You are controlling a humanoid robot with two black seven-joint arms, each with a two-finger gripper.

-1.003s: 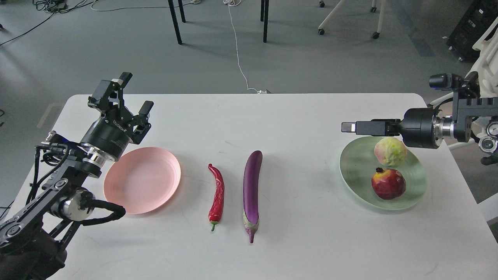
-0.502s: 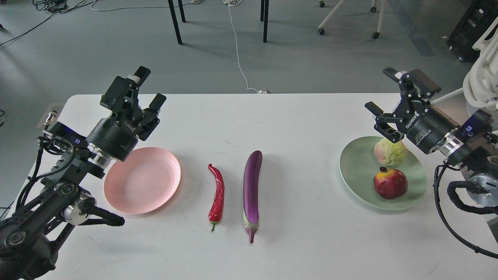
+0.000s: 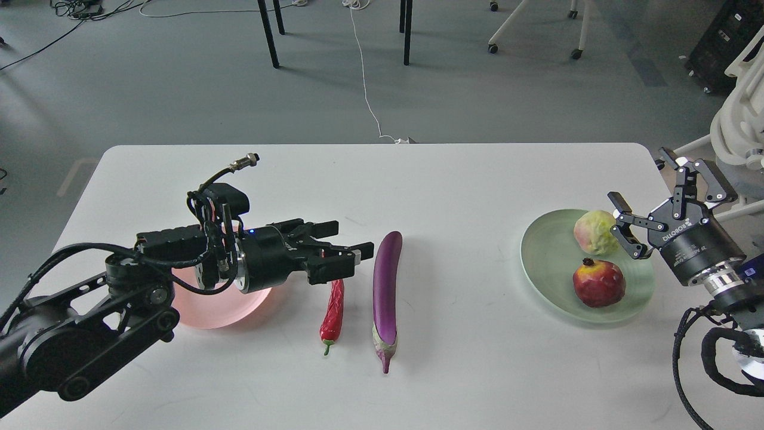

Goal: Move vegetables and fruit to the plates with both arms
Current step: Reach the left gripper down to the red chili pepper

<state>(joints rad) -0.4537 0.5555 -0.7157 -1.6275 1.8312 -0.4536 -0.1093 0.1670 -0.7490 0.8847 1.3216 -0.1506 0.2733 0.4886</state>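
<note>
The red chili pepper (image 3: 332, 313) and the purple eggplant (image 3: 386, 292) lie side by side at the table's middle. My left gripper (image 3: 348, 246) is open, pointing right, above the chili's upper end and just left of the eggplant. The pink plate (image 3: 209, 313) lies under my left arm, mostly hidden. The pale green plate (image 3: 543, 263) at the right holds the yellow-green fruit (image 3: 594, 232) and the pomegranate (image 3: 598, 282). My right gripper (image 3: 647, 194) is open and empty, just right of the yellow-green fruit.
The white table (image 3: 453, 179) has a far edge with grey floor beyond. Chair and table legs (image 3: 270, 33) and a white cable (image 3: 365, 89) are on the floor. A white chair (image 3: 737, 131) stands at the right.
My left arm swung right and down, from left of the pink plate to over the chili's top end. My right gripper drew back right and slightly higher, away from above the green plate.
</note>
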